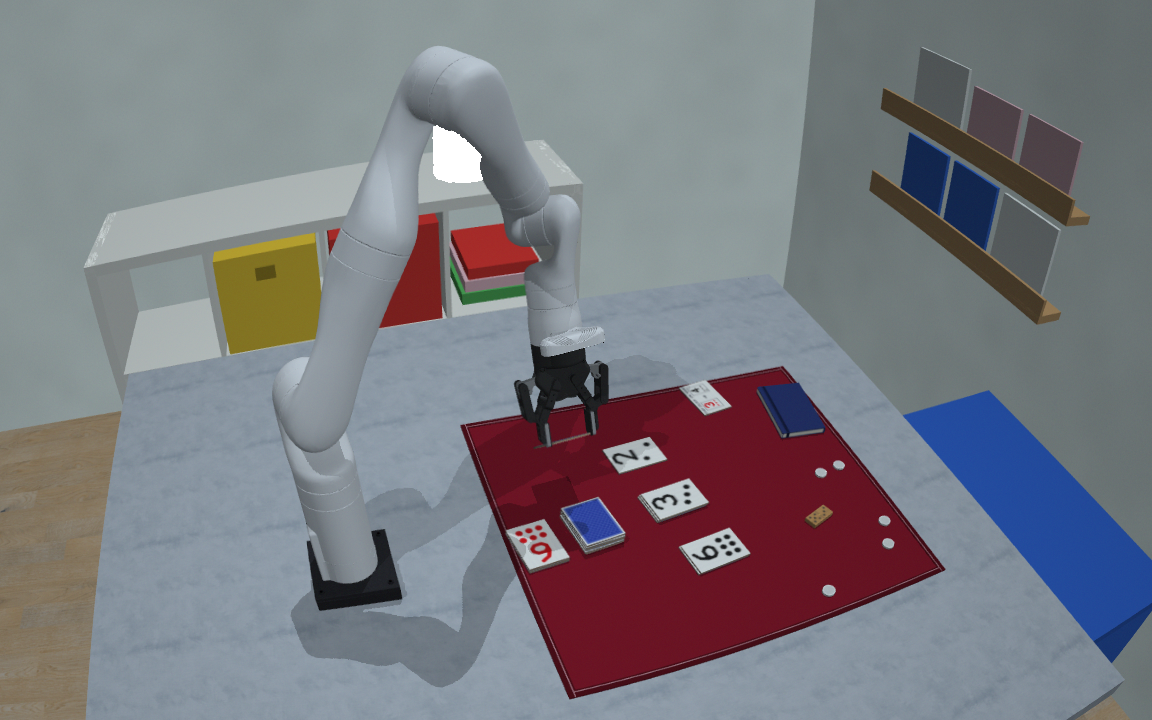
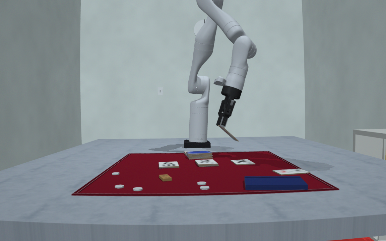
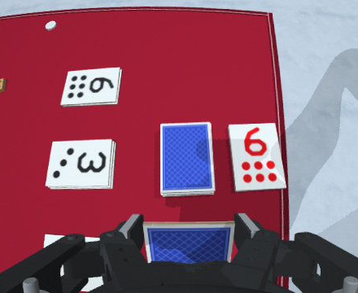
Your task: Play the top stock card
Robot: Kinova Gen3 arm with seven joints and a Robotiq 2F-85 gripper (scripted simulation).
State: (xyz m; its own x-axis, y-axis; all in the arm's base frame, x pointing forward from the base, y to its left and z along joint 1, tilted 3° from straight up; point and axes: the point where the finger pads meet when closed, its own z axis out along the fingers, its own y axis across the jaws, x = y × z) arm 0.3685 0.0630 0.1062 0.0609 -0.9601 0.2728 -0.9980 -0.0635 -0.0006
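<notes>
My gripper point(image 1: 570, 433) point(image 2: 222, 124) point(image 3: 189, 227) is shut on a blue-backed card point(image 2: 229, 134) point(image 3: 190, 243) by its two side edges, above the mat's back-left part. The card slopes steeply; its back faces the wrist camera and its face is hidden. The face-down stock point(image 1: 593, 522) point(image 2: 199, 155) point(image 3: 186, 156) lies beside a red 6 point(image 1: 538, 545) point(image 3: 257, 156). Face-up piles show a black 2 point(image 1: 634, 454) point(image 2: 242, 162), a black 3 point(image 1: 672, 499) point(image 2: 206, 162) point(image 3: 80, 163) and a black 6 point(image 1: 714, 550) point(image 2: 168, 164) point(image 3: 91, 86).
The red mat point(image 1: 652, 626) point(image 2: 134, 179) bears a white card with 4 and 3 point(image 1: 705, 396) point(image 2: 290, 171), a dark blue notebook point(image 1: 790, 410) point(image 2: 275, 183), a brown domino point(image 1: 818, 515) point(image 2: 165, 177) and several white discs. A blue bench point(image 1: 1036, 510) stands beyond the table's right edge.
</notes>
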